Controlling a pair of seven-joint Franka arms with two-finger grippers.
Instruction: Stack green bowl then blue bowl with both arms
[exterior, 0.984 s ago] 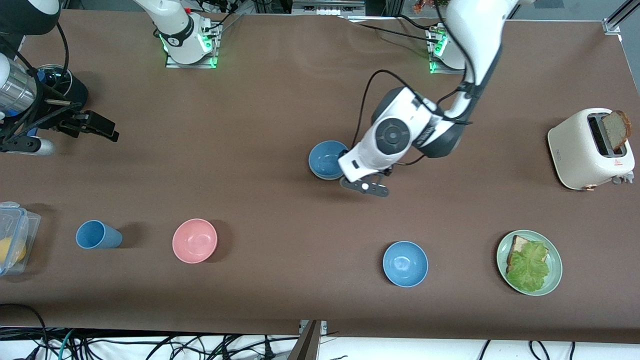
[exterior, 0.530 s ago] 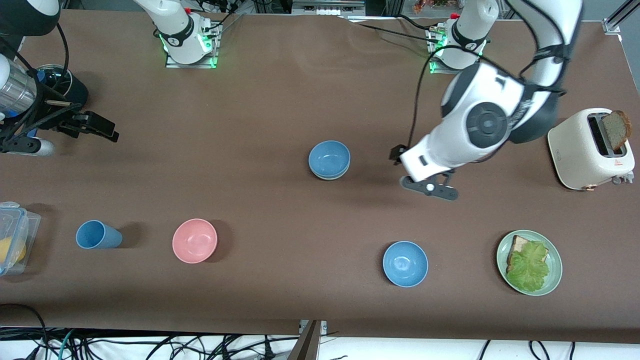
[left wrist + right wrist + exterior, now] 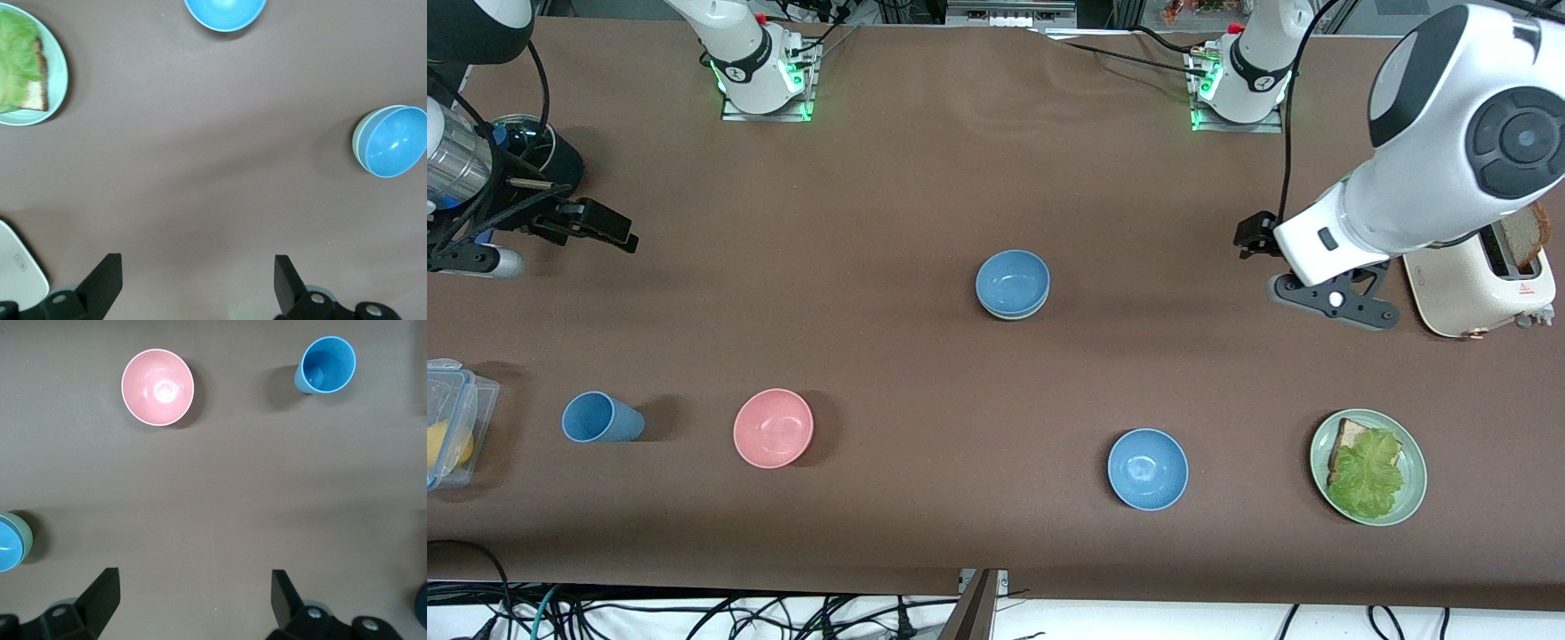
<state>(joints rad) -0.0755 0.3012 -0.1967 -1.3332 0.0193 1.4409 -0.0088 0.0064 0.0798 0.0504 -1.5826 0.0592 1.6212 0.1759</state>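
The blue bowl (image 3: 1010, 281) sits nested in the green bowl (image 3: 1016, 316) at the table's middle; only the green rim shows under it. The stack also shows in the left wrist view, blue bowl (image 3: 395, 141) inside green bowl (image 3: 357, 140), and at the edge of the right wrist view (image 3: 7, 547). My left gripper (image 3: 1334, 300) is open and empty, up over the table beside the toaster, well clear of the stack; its jaws (image 3: 197, 267) stand wide over bare table. My right gripper (image 3: 609, 231) is open and empty (image 3: 193, 583) and waits at the right arm's end.
A brighter sky-blue bowl (image 3: 1147, 468) and a green plate (image 3: 1416, 471) with bread and lettuce lie nearer the front camera. A pink bowl (image 3: 773, 428), a blue cup (image 3: 600, 418) and a plastic box (image 3: 454, 400) lie toward the right arm's end. The toaster (image 3: 1458, 276) holds a slice.
My left arm has drawn away from the stacked bowls toward the toaster and risen. The stack stays put. The right arm has not moved.
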